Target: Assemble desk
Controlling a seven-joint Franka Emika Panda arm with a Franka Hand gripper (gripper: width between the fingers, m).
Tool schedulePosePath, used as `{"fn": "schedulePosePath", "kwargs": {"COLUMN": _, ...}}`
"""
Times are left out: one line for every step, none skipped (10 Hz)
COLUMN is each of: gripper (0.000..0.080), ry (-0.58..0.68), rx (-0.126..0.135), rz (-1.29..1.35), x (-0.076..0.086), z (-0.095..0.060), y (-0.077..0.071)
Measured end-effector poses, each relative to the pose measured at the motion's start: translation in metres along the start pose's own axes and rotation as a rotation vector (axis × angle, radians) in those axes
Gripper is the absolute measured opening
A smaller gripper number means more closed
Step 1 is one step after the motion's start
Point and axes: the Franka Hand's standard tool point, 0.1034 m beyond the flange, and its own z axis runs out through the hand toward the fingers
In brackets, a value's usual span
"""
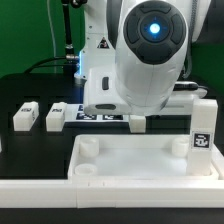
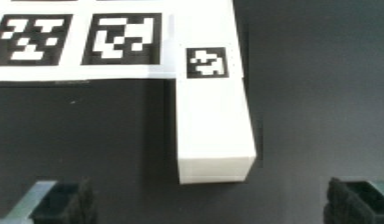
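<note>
The desk top [image 1: 140,160] lies rim-up across the bottom foreground, two loose legs [image 1: 25,115] sit at middle left, and behind them the gripper [image 2: 207,195] hangs empty, jaws spread wide, over a tagged leg [image 2: 215,110] lying just beside the marker board [image 2: 82,40]. Closing this near the leg's end could let it swing or slip, to my eye. Its long axis runs straight away from the gripper, crosswise to the line between the fingers [image 2: 56,200], tag upward.
</note>
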Motion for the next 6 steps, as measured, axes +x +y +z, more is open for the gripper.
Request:
{"fn": "schedulePosePath", "kwargs": {"gripper": 0.0649, "ry": -0.001, "rx": 0.000, "rz": 0.000, "x": 0.000, "z": 0.001, "y": 0.000}}
{"fn": "schedulePosePath", "kwargs": {"gripper": 0.0649, "ry": -0.001, "rx": 0.001, "rz": 0.001, "x": 0.000, "z": 0.001, "y": 0.001}}
{"fn": "schedulePosePath", "kwargs": {"gripper": 0.0649, "ry": -0.002, "rx": 0.001, "rz": 0.002, "x": 0.001, "z": 0.002, "y": 0.001}}
{"fn": "schedulePosePath", "kwargs": {"gripper": 0.0649, "ry": 0.008, "rx": 0.006, "rz": 0.003, "x": 0.003, "z": 0.012, "y": 0.000}}
{"fn": "schedulePosePath", "kwargs": {"gripper": 0.0649, "ry": -0.005, "rx": 0.015, "rz": 0.012, "x": 0.003, "z": 0.028, "y": -0.004}}
{"fn": "schedulePosePath", "kwargs": {"gripper": 0.0649, "ry": -0.025, "rx": 0.034, "rz": 0.017, "x": 0.001, "z": 0.038, "y": -0.009}}
